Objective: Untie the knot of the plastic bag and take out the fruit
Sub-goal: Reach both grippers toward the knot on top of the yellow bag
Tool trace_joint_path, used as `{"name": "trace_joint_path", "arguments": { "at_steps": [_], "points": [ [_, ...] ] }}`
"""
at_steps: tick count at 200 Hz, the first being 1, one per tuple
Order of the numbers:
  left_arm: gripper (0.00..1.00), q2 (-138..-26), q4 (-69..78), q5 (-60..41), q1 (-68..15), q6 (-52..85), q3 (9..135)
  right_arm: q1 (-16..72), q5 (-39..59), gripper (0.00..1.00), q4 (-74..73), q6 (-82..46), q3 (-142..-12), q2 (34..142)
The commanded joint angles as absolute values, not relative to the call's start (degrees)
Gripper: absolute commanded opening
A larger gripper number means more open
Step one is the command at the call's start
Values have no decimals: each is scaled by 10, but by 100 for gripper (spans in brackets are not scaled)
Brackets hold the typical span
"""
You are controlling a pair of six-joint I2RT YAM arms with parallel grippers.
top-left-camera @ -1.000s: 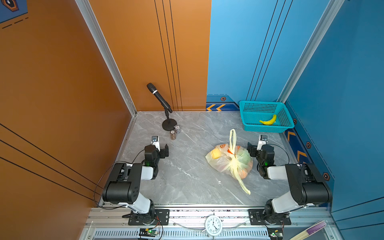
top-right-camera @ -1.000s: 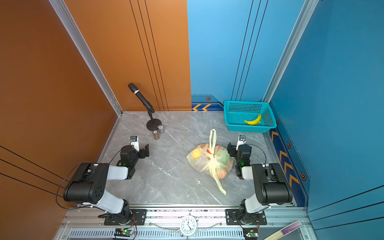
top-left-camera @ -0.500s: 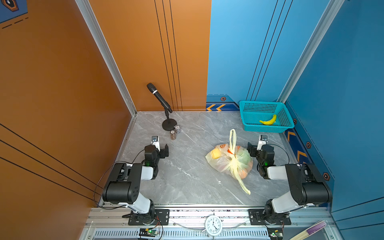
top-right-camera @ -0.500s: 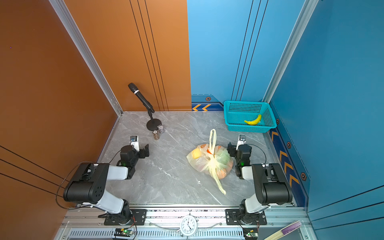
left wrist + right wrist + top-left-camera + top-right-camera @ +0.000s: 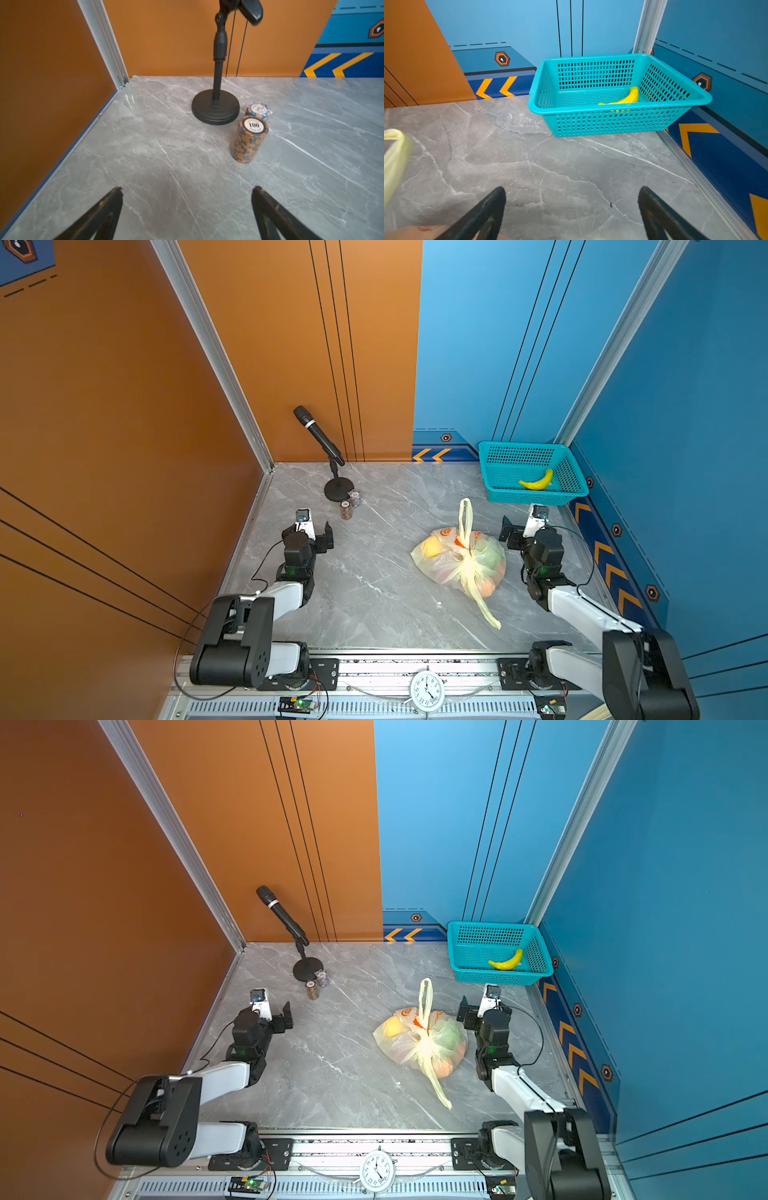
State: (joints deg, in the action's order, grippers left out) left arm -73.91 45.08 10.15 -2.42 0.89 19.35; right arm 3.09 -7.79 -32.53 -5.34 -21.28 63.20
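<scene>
Fruit point(image 5: 432, 548) hazy inside plastic bag point(image 5: 444, 572) (kinds unclear)

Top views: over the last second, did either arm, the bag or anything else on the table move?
Both arms moved up; nothing else visibly changed. The left gripper and right gripper stay open and off the plastic bag, whose knot is still tied with the fruit inside. The banana remains in the basket.
</scene>
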Motion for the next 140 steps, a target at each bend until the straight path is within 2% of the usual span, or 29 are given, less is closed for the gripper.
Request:
{"name": "trace_joint_path", "arguments": {
  "at_steps": [1, 18, 28, 42, 61, 109, 140],
  "points": [
    [97, -672, 342, 167, -45, 31, 207, 38, -86, 100, -177, -108, -237, 557],
    [97, -624, 272, 181, -71, 46, 231, 38, -90, 100, -87, -161, -258, 507],
    [97, -601, 231, 182, -89, 57, 249, 38, -84, 96, -24, -202, -276, 479],
    [97, -575, 181, 175, -120, 69, 277, 38, -55, 90, 46, -236, -301, 455],
    [97, -558, 113, 168, -167, 85, 326, 40, 0, 87, 128, -262, -338, 439],
    [97, -586, 21, 163, -315, 98, 434, 54, 135, 84, 248, -294, -424, 465],
    [97, -630, 19, 146, -398, 89, 480, 81, 172, 81, 308, -298, -471, 513]
  ]
}}
